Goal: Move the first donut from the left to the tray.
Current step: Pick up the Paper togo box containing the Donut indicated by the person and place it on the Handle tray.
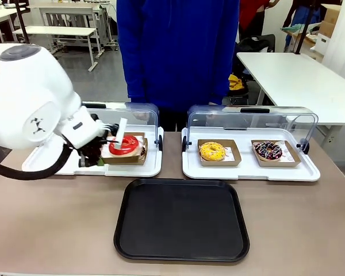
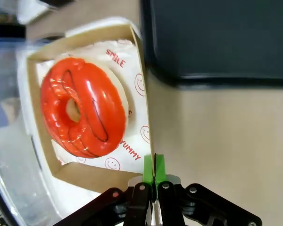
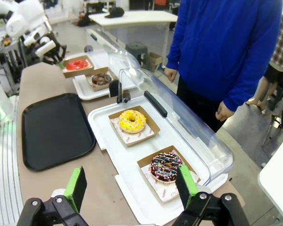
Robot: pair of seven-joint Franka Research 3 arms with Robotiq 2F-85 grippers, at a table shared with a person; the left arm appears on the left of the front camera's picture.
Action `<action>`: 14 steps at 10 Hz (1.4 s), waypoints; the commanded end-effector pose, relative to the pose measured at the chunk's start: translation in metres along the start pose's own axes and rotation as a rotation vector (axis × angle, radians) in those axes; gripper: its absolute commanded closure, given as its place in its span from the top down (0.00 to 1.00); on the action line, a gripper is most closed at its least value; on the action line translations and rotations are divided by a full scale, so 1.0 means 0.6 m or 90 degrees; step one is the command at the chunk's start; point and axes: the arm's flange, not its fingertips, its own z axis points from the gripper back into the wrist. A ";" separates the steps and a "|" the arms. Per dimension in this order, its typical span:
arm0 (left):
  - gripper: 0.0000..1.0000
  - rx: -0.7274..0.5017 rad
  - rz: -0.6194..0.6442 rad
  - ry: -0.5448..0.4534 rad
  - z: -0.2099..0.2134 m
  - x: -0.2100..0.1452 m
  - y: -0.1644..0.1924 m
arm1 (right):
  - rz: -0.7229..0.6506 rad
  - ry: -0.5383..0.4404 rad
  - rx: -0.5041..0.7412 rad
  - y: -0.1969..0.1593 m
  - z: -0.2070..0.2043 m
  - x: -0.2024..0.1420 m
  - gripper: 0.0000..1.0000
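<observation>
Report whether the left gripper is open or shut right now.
Shut. In the left wrist view the left gripper has its green pads pinched on the wall of the red donut's cardboard holder.

A light brown, smooth-topped desk [image 1: 57, 224] carries a large flat black rectangular tray [image 1: 181, 221] near its front middle, with two white plastic trays with clear domed lids behind it, one left [image 1: 144, 169] and one right [image 1: 250, 171].

Bright, even indoor light; blurred left-wrist edges; wide-angle distortion.
</observation>
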 end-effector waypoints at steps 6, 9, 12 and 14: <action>0.02 0.027 -0.048 0.006 -0.008 0.068 -0.040 | 0.017 -0.021 -0.002 -0.003 -0.001 0.002 1.00; 0.02 0.027 -0.071 -0.039 -0.036 0.210 -0.122 | 0.017 -0.021 -0.002 -0.003 -0.001 0.002 1.00; 0.02 -0.003 -0.056 -0.018 -0.068 0.299 -0.197 | 0.017 -0.021 -0.002 -0.003 -0.001 0.002 1.00; 0.02 -0.005 -0.050 -0.007 -0.068 0.322 -0.236 | 0.017 -0.021 -0.002 -0.003 -0.001 0.002 1.00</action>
